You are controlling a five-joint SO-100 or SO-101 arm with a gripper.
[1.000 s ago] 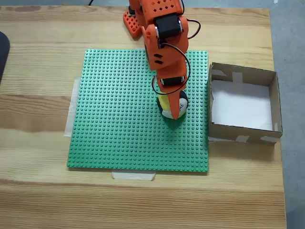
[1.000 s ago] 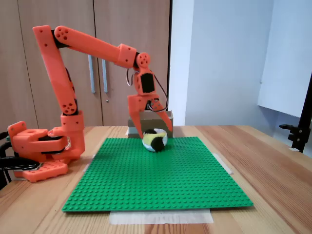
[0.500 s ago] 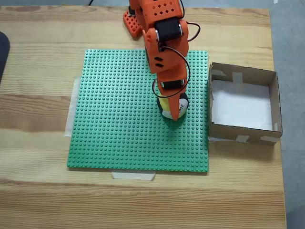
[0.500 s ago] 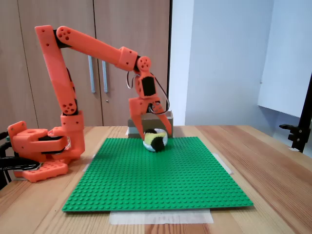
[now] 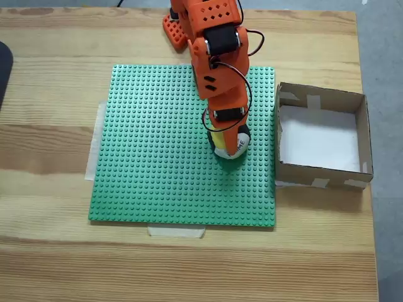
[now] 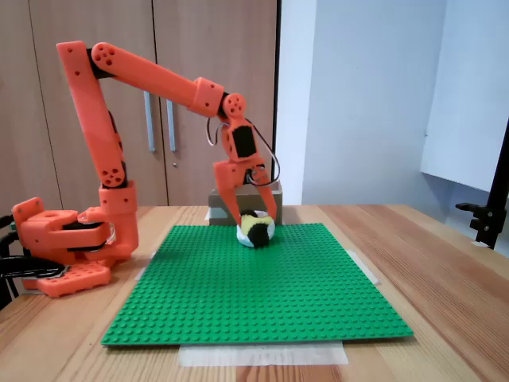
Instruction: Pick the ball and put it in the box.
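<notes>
The ball (image 5: 239, 147), patched yellow, black and white, rests on the green studded baseplate (image 5: 157, 157) right of its centre. My orange gripper (image 5: 228, 151) reaches down over it from the far side. In a fixed view from the side, the gripper (image 6: 256, 224) has one finger pressed against each side of the ball (image 6: 258, 231), which touches the plate. The box (image 5: 321, 137), brown cardboard with a white floor, sits open just off the plate's right edge. From the side the box (image 6: 215, 199) shows behind the gripper.
The arm's orange base (image 6: 67, 247) stands at the plate's far edge in the top view. Pale tape (image 5: 176, 231) holds the plate to the wooden table (image 5: 56, 251). The table's right edge runs just beyond the box.
The gripper has dropped lower around the ball and its fingers have drawn in against the ball's sides. The ball stays on the plate.
</notes>
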